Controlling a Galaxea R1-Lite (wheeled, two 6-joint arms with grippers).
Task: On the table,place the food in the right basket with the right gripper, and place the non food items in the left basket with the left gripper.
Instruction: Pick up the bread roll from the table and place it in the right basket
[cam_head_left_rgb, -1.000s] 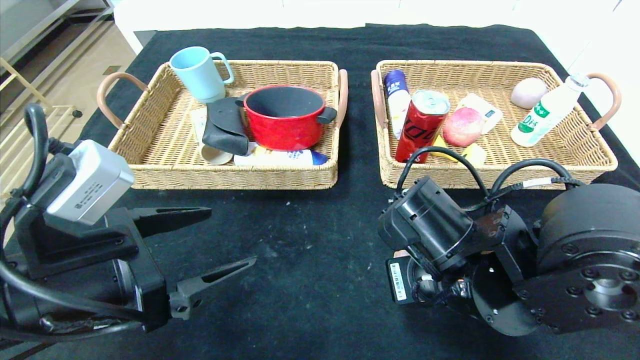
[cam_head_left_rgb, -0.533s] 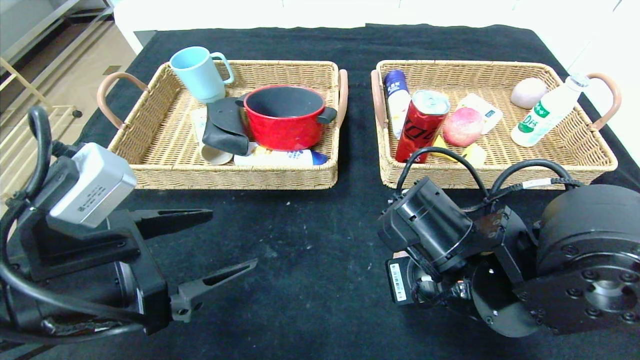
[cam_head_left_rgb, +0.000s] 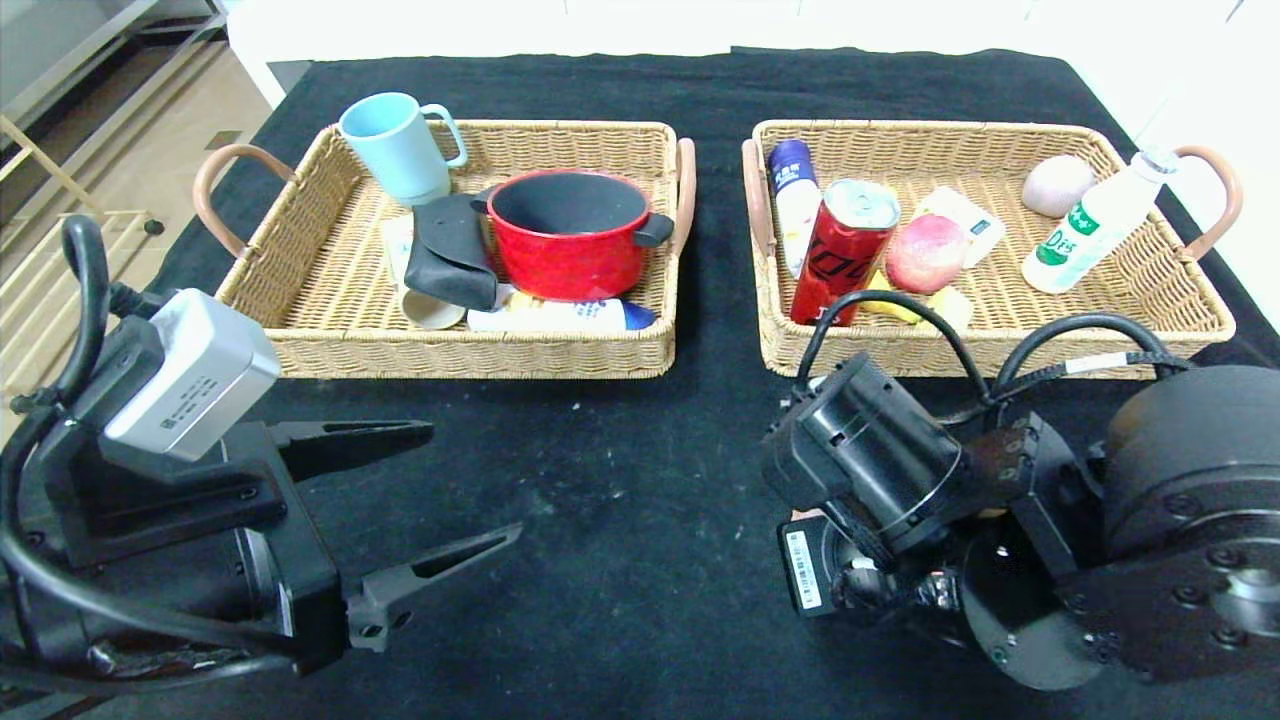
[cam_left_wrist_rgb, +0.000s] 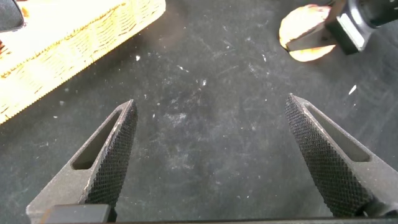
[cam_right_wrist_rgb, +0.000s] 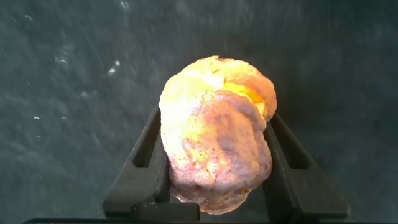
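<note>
My right gripper (cam_right_wrist_rgb: 214, 115) is shut on a lumpy tan and yellow food piece (cam_right_wrist_rgb: 214, 149), just above the black tablecloth in front of the right basket (cam_head_left_rgb: 1000, 352). In the head view my right wrist (cam_head_left_rgb: 880, 470) hides both. The left wrist view shows the food piece (cam_left_wrist_rgb: 301, 40) in those fingers. My left gripper (cam_head_left_rgb: 476, 480) is open and empty over bare cloth in front of the left basket (cam_head_left_rgb: 470, 357); it also shows in the left wrist view (cam_left_wrist_rgb: 210, 101).
The left basket holds a blue mug (cam_head_left_rgb: 395, 145), a red pot (cam_head_left_rgb: 570, 235), a black pouch (cam_head_left_rgb: 450, 250) and a tube (cam_head_left_rgb: 570, 317). The right basket holds a red can (cam_head_left_rgb: 840, 250), an apple (cam_head_left_rgb: 925, 252), bottles (cam_head_left_rgb: 1090, 225) and other food.
My right arm has barely moved, still holding the food piece. My left gripper has barely moved either, still open.
</note>
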